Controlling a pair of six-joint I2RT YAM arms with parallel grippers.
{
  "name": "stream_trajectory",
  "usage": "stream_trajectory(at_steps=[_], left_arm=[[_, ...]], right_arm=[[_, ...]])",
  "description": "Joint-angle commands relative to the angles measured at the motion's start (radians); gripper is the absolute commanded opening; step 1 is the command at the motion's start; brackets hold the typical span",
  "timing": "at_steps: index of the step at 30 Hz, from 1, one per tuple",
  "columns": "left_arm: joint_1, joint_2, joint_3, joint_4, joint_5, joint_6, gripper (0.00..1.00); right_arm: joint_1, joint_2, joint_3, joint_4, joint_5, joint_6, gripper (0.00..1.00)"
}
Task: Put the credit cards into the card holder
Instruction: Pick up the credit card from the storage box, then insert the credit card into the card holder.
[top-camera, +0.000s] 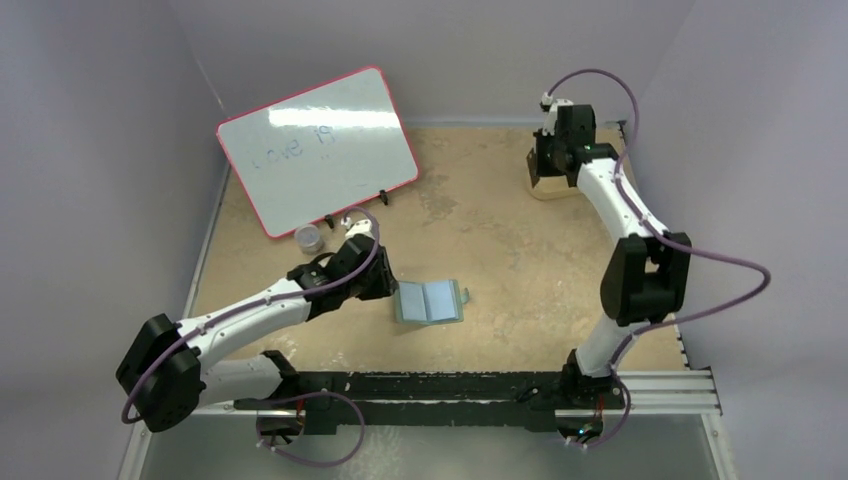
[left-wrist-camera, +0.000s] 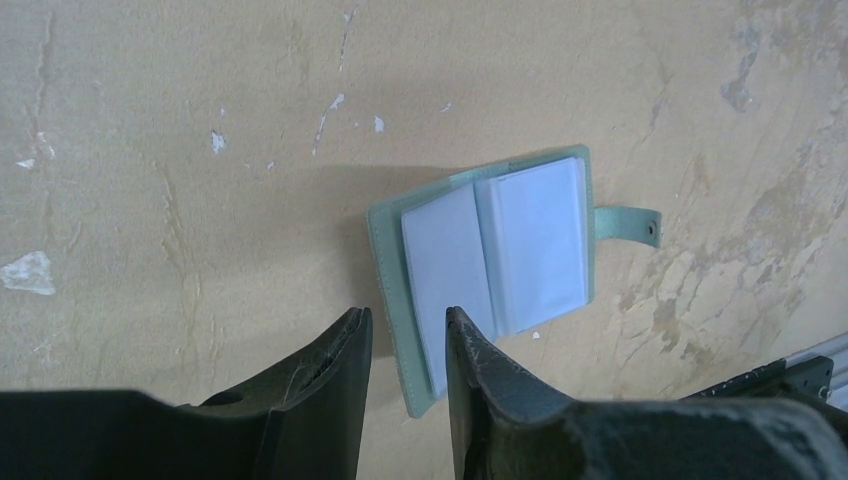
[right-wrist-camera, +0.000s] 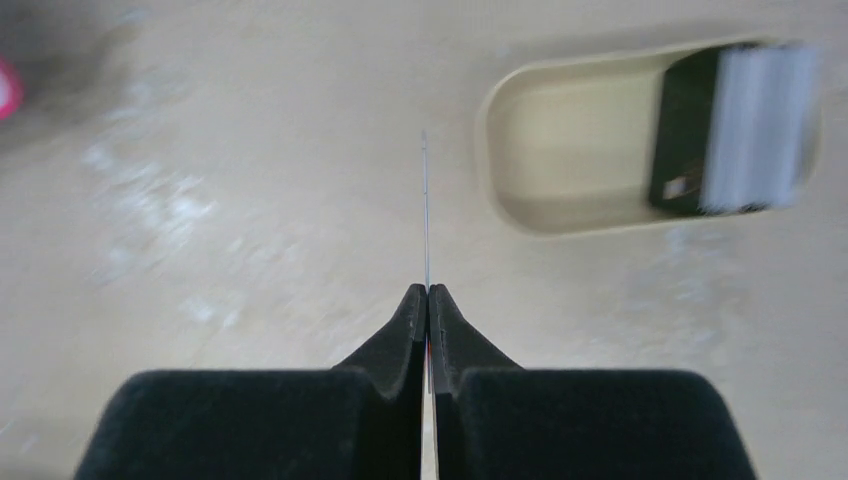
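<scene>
The grey-green card holder (top-camera: 430, 302) lies open on the table, light blue pockets up, strap to the right; it also shows in the left wrist view (left-wrist-camera: 490, 260). My left gripper (left-wrist-camera: 408, 318) is open, its fingers either side of the holder's near left edge, just above it. My right gripper (right-wrist-camera: 427, 290) is shut on a thin credit card (right-wrist-camera: 425, 200) seen edge-on, held above the table near the tan tray (right-wrist-camera: 530, 140). More cards (right-wrist-camera: 740, 130) lie in the tray, blurred. In the top view the right gripper (top-camera: 550, 160) is over the tray (top-camera: 550, 185).
A pink-framed whiteboard (top-camera: 315, 150) leans at the back left. A small clear cup (top-camera: 309, 238) stands in front of it. A black rail (top-camera: 450, 385) runs along the near table edge.
</scene>
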Motion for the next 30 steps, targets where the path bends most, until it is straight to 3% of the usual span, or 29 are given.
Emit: stream_trajectory(at_steps=[1,3,6,11,20,30], left_arm=[[0.004,0.026,-0.001,0.011,0.007,-0.004,0.35],[0.004,0.029,-0.002,-0.001,-0.008,-0.001,0.39],[0.005,0.026,-0.003,-0.002,-0.003,0.004,0.44],[0.004,0.032,-0.005,0.007,0.037,0.005,0.45],[0.004,0.043,-0.074,0.083,0.078,-0.032,0.36],[0.004,0.095,-0.144,0.176,0.089,-0.058,0.3]], right_arm=[[0.023,-0.18,-0.226,0.166,-0.298,0.15,0.0],[0.051,-0.248,-0.334,0.252,-0.388,0.207,0.0],[0.112,-0.324,-0.464,0.35,-0.407,0.285,0.0],[0.238,-0.405,-0.607,0.484,-0.449,0.411,0.0],[0.419,-0.527,-0.864,0.698,-0.483,0.634,0.0],[0.573,-0.506,-1.028,0.822,-0.403,0.767,0.0]])
